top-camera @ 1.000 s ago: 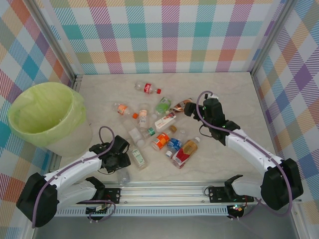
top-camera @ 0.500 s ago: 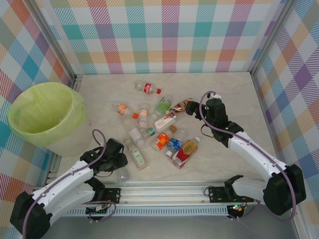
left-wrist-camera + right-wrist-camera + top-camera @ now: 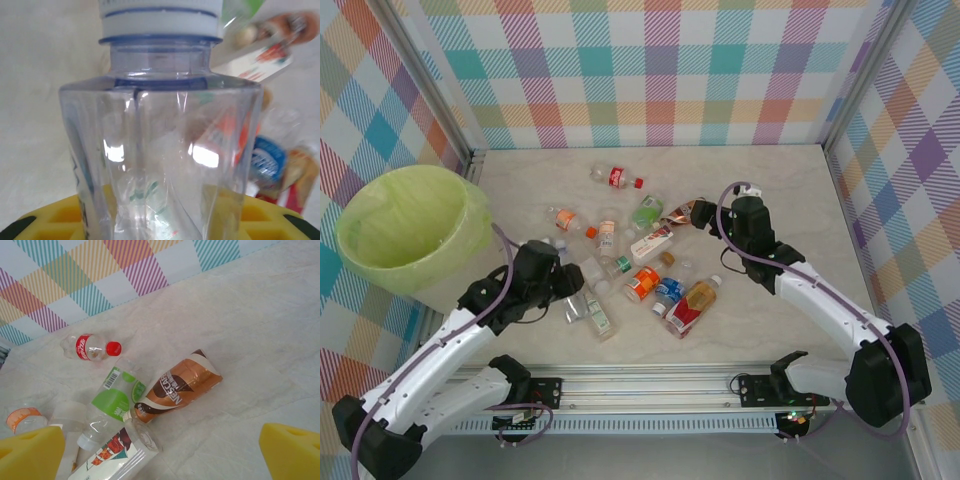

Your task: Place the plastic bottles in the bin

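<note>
The clear bottle (image 3: pixel 160 150) stands so close to the left wrist camera that its white cap (image 3: pixel 160 17) runs off the top edge and its base off the bottom; the left gripper's pads (image 3: pixel 55 220) show as yellow slivers along the bottom edge. The bottles behind it (image 3: pixel 267 162) are blurred, their labels unreadable. In the right wrist view the right gripper's pads (image 3: pixel 30 452) are cut by the bottom corners, and a white-labelled bottle (image 3: pixel 117 457) runs off the bottom edge between them.

About thirteen plastic bottles (image 3: pixel 641 284) are in the middle of the table (image 3: pixel 775 190). One bin (image 3: pixel 405 225) stands at the left. Two robot arms (image 3: pixel 820 300) reach in from the near edge.
</note>
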Available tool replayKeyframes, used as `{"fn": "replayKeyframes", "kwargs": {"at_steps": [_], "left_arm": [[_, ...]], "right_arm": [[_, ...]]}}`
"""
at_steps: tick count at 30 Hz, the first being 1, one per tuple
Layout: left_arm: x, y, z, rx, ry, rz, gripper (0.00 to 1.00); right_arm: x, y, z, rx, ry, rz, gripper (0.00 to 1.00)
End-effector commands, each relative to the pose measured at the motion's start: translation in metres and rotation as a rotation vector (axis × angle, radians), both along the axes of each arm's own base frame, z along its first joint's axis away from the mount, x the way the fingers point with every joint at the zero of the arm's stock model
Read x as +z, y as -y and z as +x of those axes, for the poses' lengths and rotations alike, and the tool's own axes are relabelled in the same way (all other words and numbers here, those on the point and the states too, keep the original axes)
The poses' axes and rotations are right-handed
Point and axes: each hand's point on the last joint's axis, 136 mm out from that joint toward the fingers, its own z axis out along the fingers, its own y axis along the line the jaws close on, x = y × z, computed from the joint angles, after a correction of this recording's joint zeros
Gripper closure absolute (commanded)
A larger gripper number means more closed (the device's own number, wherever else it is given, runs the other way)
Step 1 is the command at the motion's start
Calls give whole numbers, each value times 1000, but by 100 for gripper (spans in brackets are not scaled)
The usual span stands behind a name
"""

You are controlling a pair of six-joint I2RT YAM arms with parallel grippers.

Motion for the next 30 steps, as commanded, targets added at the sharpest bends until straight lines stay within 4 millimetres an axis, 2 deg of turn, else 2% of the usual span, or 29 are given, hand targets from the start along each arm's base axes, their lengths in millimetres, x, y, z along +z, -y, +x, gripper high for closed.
{"fn": "replayKeyframes", "kwargs": {"at_steps": [1, 4, 7, 11, 14, 16, 20, 23, 26, 28, 30], "left_arm": [[61, 15, 43, -13, 207, -21, 63], [118, 25, 71, -33, 357, 13, 63], [172, 13, 94, -7, 489, 163, 62], [231, -23, 116, 94, 573, 475, 62], [264, -54, 122, 194, 614, 565, 60], [278, -79, 122, 272, 622, 598, 60], [290, -143, 109, 480, 601, 665, 60], [288, -195, 91, 675, 576, 738, 59], [264, -244, 76, 823, 492, 800, 59], [241, -265, 72, 859, 437, 753, 59], [217, -278, 71, 870, 386, 677, 59]], "right_arm": [[10, -2, 8, -14, 58, 22, 0], [18, -4, 12, -10, 77, 19, 0], [29, -3, 13, -14, 108, 28, 0], [39, -1, 11, -19, 142, 39, 0], [39, 2, 7, -26, 145, 41, 0], [36, 5, 4, -33, 142, 45, 0], [36, 10, -2, -41, 141, 43, 0], [38, 14, -7, -49, 144, 29, 0], [40, 19, -10, -61, 153, 21, 0], [40, 20, -12, -64, 155, 22, 0], [41, 22, -13, -68, 156, 24, 0]]}}
